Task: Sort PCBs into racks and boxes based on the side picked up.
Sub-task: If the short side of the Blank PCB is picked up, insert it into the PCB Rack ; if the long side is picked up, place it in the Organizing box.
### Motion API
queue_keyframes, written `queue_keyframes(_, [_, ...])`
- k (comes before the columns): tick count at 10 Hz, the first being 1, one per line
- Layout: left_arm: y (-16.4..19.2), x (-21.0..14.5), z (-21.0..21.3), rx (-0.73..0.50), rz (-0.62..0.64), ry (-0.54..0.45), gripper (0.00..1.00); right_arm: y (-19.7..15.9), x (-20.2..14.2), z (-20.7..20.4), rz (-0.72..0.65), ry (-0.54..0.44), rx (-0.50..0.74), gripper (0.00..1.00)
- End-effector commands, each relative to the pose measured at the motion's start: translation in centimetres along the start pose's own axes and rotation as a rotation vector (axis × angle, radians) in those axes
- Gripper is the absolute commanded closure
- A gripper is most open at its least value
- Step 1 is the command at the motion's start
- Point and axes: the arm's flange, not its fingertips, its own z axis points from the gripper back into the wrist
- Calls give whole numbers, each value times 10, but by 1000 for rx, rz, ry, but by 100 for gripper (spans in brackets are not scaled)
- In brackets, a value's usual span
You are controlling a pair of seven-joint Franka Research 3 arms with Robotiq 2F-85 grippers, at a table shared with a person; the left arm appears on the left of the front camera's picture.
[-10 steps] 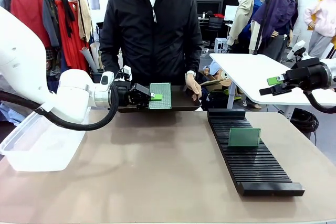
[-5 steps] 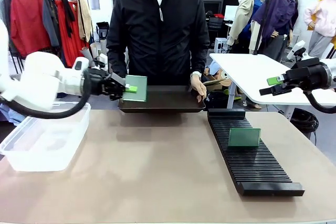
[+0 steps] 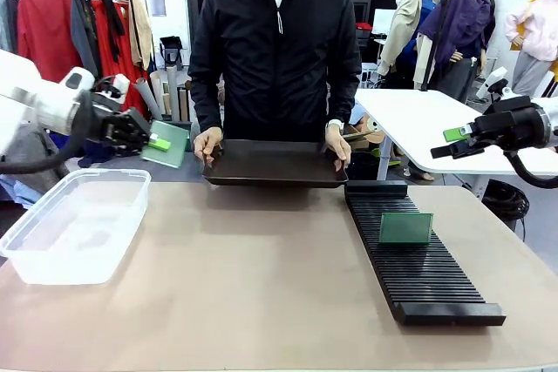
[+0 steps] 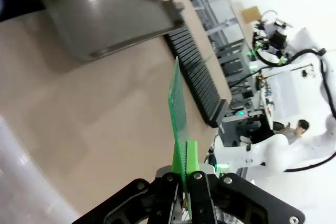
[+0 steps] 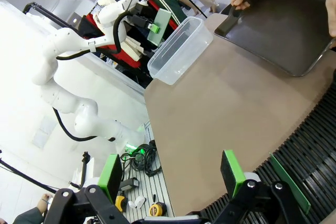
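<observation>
Pinching a PCB (image 3: pixel 166 145) by one edge, the left pincer (image 3: pixel 150 140) hangs at left-centre, beyond the clear box (image 3: pixel 74 224); released there, it may miss. Right pincer (image 3: pixel 455 140) spread, idle above the rack (image 3: pixel 418 263).

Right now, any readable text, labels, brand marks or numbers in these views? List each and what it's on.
None readable.
PCB in the left end effector: fine dot grid, no legible print.
PCB in the rack: plain green face, no markings.
Rack, clear box, dark tray: no labels visible.
Right end effector: no print visible on its green pads.
Background items: too small or blurred to read.
</observation>
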Motion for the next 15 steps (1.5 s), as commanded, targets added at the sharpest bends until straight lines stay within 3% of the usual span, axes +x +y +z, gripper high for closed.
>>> queue_keyframes(1, [-10,-2,28,69,74,58,100,2,2,-1,6,0,-13,0])
queue_keyframes(5, [-1,-3,64,435,183,167,100,2,2,-1,6,0,-13,0])
queue_keyframes(9, [12,-6,71,704,267,233,100,2,2,-1,6,0,-13,0])
queue_keyframes(13, [25,-7,66,756,270,261,100,2,2,-1,6,0,-13,0])
queue_keyframes(14, [22,-6,66,728,278,219,100,2,2,-1,6,0,-13,0])
queue_keyframes(15, [27,-10,69,724,261,260,100,2,2,-1,6,0,-13,0])
